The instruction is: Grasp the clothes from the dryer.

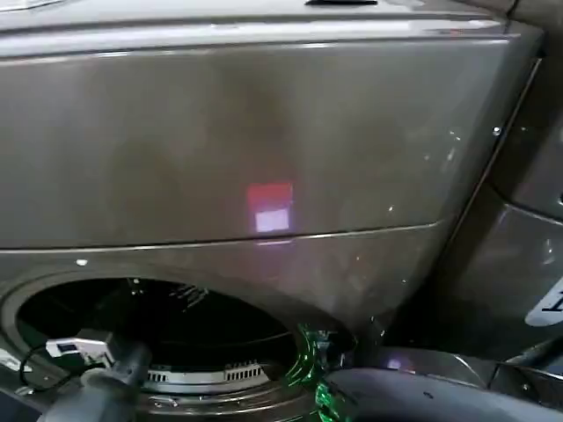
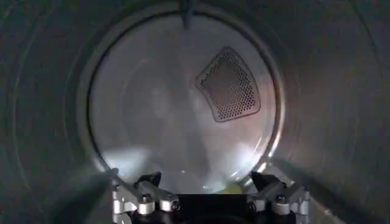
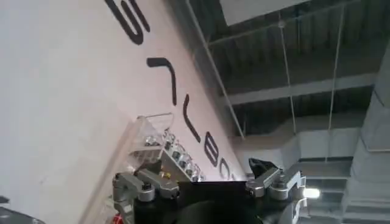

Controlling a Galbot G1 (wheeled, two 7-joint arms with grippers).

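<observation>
- The left arm reaches into the round porthole of the bronze-grey front-loading dryer [image 1: 264, 141], low at the porthole's left side in the head view.
- In the left wrist view the left pincer [image 2: 210, 192] sits inside the drum, its two dark fingertips spread apart with nothing between them, so it is released.
- It faces the dryer's pale round back wall [image 2: 158, 115], which carries a dark perforated vent panel [image 2: 230, 85].
- Just beyond the pincer, low against that back wall, lies a small pale yellow-green patch [image 2: 230, 189]; I judge this to be the bright garment of the clothes, though little of it shows. The navy garment I cannot make out.
- Risk: the fabric sits low and close under the pincer, so closing from here may pinch air or only a thin fold, which would slip on withdrawal.
- Risk: pushing deeper could drive the fingertips against the back wall or drum floor.
- The right pincer [image 3: 207, 182] is away from the dryer, pointing up toward a white lettered wall [image 3: 73, 91]; its fingertips stand apart, empty and released.
</observation>
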